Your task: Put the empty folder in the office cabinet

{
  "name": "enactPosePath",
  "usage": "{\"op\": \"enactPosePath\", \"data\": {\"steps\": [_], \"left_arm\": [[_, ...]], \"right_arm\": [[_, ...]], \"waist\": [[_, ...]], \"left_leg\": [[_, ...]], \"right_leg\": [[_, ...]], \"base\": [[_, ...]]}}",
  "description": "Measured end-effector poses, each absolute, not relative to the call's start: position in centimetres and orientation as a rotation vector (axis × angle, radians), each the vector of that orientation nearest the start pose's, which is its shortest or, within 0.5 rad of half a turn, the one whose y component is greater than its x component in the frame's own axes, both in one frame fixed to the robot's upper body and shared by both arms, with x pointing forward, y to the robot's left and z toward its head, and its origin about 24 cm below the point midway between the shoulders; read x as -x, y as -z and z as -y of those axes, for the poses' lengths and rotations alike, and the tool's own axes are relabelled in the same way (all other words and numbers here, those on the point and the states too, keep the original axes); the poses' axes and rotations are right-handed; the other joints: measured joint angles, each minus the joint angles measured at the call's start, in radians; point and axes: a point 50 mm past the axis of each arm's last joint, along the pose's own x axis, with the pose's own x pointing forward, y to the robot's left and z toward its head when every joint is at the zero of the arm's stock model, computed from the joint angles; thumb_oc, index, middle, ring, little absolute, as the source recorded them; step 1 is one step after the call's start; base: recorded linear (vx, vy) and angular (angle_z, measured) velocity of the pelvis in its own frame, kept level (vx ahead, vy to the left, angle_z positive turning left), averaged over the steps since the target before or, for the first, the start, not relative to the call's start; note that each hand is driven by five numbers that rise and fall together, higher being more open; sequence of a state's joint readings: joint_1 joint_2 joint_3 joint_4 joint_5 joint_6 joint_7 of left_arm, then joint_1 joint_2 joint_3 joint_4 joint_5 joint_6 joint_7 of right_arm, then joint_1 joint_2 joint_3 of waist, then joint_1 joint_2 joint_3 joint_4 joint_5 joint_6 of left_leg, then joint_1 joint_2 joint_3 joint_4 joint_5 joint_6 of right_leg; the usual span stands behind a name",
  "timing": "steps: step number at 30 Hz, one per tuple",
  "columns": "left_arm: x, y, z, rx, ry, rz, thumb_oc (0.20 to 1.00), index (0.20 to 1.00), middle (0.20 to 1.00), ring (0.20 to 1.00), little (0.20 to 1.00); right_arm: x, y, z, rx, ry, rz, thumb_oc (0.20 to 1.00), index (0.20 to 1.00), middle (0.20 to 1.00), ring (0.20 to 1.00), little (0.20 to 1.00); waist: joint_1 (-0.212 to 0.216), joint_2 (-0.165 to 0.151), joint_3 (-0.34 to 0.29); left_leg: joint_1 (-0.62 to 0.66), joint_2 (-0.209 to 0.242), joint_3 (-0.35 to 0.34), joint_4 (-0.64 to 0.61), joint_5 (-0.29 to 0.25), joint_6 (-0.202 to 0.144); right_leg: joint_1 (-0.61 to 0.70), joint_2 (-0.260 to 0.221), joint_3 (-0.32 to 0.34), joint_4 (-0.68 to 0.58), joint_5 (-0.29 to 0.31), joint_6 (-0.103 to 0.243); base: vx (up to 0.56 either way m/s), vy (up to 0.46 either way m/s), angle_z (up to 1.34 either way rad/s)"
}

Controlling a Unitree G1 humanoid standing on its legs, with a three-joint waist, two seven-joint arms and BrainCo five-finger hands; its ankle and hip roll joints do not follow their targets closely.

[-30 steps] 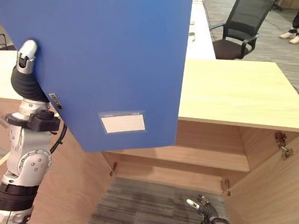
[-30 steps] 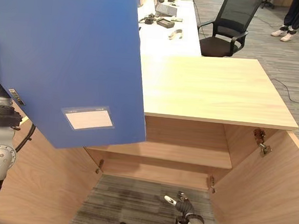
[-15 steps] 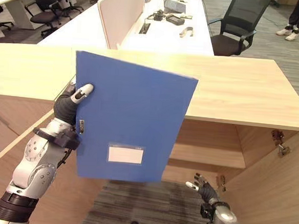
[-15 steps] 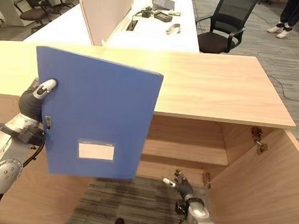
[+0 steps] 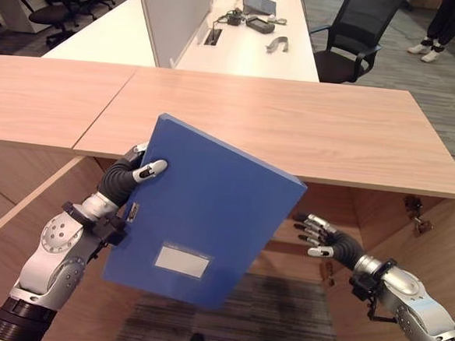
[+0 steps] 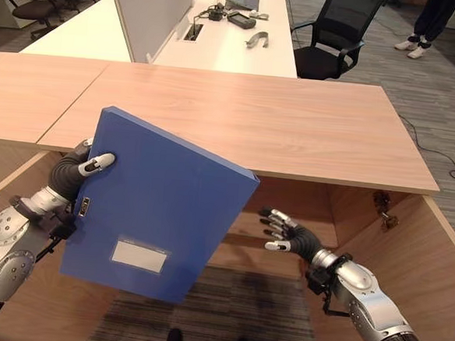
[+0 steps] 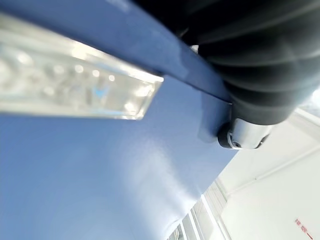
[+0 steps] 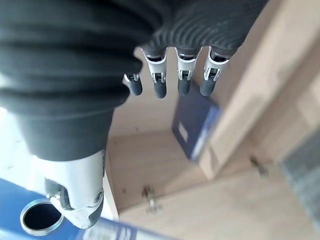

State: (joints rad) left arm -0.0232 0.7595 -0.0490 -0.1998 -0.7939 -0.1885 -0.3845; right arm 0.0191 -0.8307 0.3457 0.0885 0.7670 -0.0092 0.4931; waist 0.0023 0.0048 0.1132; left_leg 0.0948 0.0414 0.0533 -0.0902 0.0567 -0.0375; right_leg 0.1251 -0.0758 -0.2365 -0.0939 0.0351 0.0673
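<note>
My left hand is shut on the clasp edge of the blue folder, thumb on the front cover. The folder hangs tilted in front of the open wooden cabinet, label pocket facing me. In the left wrist view the blue cover lies under my thumb. My right hand is open, fingers straight, just right of the folder's far edge and apart from it, level with the inner shelf. Past my right fingers another dark blue folder stands inside the cabinet.
The cabinet doors stand open on both sides, with a hinge on the right wall. Behind the cabinet top are a white desk with small items, a black office chair and a person's legs.
The folder has come down and tilted, its lower corner swinging left. My right hand has risen from near the floor to beside the folder's right edge. The camera has shifted too.
</note>
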Motion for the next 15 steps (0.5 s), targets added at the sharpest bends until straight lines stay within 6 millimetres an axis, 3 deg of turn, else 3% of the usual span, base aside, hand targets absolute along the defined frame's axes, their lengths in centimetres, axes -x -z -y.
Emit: {"op": "enactPosePath", "data": {"steps": [8,13,15], "left_arm": [[-25.0,-16.0,-21.6,-0.049,0.569,0.381,0.2,0.2,0.2,0.2,0.2],[-25.8,-17.9,-20.3,-0.034,0.57,0.499,0.2,0.2,0.2,0.2,0.2],[-25.9,-18.0,-20.1,-0.021,0.562,0.514,0.2,0.2,0.2,0.2,0.2]], "right_arm": [[-22.6,-2.7,20.8,-0.122,-0.693,-0.312,1.0,1.0,1.0,1.0,1.0],[-23.3,-2.6,17.5,-0.25,-0.724,-0.233,1.0,1.0,1.0,1.0,1.0],[-23.3,-2.5,17.0,-0.27,-0.718,-0.224,1.0,1.0,1.0,1.0,1.0]], "waist": [[0.0,0.0,0.001],[-0.003,-0.001,0.001],[-0.003,-0.002,0.001]], "left_leg": [[-0.001,0.0,0.002,0.0,0.0,0.0],[-0.002,0.0,0.002,0.0,0.0,0.0],[-0.002,0.0,0.002,0.0,0.0,0.0]], "right_leg": [[-0.002,0.0,0.002,0.0,-0.002,0.003],[-0.003,0.0,0.002,0.0,-0.001,0.001],[-0.003,0.0,0.002,0.0,0.0,-0.001]], "base": [[0.0,0.0,0.0],[0.0,0.0,0.0],[0.0,0.0,0.0]]}}
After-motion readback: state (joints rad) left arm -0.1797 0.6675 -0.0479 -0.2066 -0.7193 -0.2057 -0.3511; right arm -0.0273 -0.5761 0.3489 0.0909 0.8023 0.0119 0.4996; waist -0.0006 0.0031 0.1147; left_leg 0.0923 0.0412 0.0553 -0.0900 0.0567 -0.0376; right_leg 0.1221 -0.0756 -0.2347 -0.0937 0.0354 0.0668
